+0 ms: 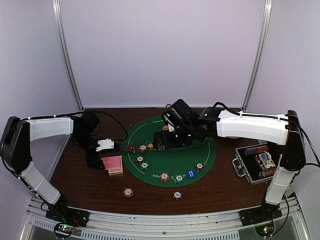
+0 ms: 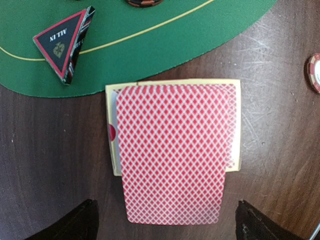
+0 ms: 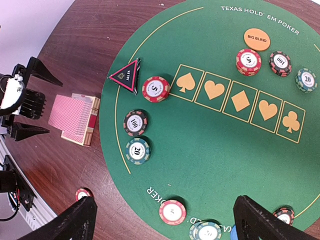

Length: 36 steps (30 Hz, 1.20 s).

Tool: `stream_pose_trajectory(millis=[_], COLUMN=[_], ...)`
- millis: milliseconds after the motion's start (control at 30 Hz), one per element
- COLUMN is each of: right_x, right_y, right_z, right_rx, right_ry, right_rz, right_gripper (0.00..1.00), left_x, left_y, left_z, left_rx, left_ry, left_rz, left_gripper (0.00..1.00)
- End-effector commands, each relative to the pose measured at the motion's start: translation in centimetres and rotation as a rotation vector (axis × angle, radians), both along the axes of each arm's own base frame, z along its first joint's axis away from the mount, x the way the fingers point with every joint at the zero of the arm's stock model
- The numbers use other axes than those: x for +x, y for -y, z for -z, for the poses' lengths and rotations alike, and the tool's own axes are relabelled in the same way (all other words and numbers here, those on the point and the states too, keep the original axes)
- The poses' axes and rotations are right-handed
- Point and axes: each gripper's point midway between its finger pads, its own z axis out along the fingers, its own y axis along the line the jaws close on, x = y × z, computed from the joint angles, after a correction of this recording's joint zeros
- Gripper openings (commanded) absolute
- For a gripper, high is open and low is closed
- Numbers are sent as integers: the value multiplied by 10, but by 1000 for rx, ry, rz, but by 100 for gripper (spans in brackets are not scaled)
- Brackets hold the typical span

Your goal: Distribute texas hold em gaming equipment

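The pink-backed playing cards lie on their tan box on the wood, and the top card is slid toward my left gripper. That gripper is open and empty, with one finger on either side of the card's near end. A red-edged black triangle marker sits on the green mat. My right gripper is open and empty, high above the mat. Below it are striped chips, an orange button and a blue button.
A silver-edged black case lies closed on the right of the table. Two chips lie on the wood near the front edge. Several more chips sit on the mat's near and far sides. Cables trail behind the left arm.
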Motion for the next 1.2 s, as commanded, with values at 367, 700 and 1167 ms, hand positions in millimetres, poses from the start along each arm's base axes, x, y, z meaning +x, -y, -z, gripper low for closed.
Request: stream_pose_trajectory(millis=[367, 700, 1167], right_x=[1, 0, -2], right_y=[6, 9, 12], right_z=[-27, -29, -26], right_rx=[41, 33, 44], right_ry=[50, 52, 32], right_rz=[18, 20, 23], right_gripper=[100, 99, 100], left_x=[2, -1, -3], left_y=[7, 7, 8], left_z=[15, 21, 34], left_rx=[23, 26, 27], left_ry=[7, 3, -6], left_rz=[12, 6, 1], left_gripper=[98, 98, 98])
